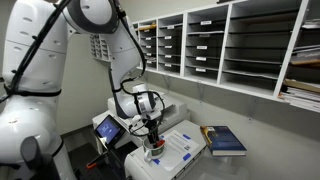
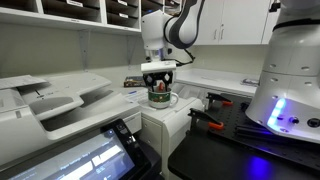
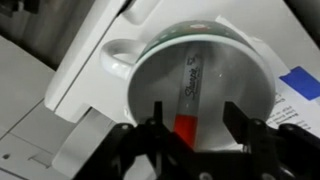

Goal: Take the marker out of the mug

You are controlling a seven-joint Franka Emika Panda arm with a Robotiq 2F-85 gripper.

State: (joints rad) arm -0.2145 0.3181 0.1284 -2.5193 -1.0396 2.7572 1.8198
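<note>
White plastic takes up most of the scene: the printer (image 2: 45, 95) fills the nine o'clock side of an exterior view. The arm (image 1: 120, 50) bends down from twelve o'clock over a white surface. A blue book (image 1: 226, 140) lies at three o'clock from the mug (image 3: 240, 85), apart from it. The mug's handle sits at ten o'clock in the wrist view.

The gripper (image 3: 192, 112) hangs directly above the mug's mouth. It is released, its jaws parted, with one finger (image 3: 155, 115) on either side of the marker (image 3: 190, 88) and neither appearing to touch it. The marker is inside the mug, leaning from twelve o'clock to six, with its red end nearest the fingers.

I see three risks. The descending fingers could strike the rim. A grip on the slanted marker could let it pivot and slip. If the marker jams against the wall, the lift could drag the light mug and tip it.
</note>
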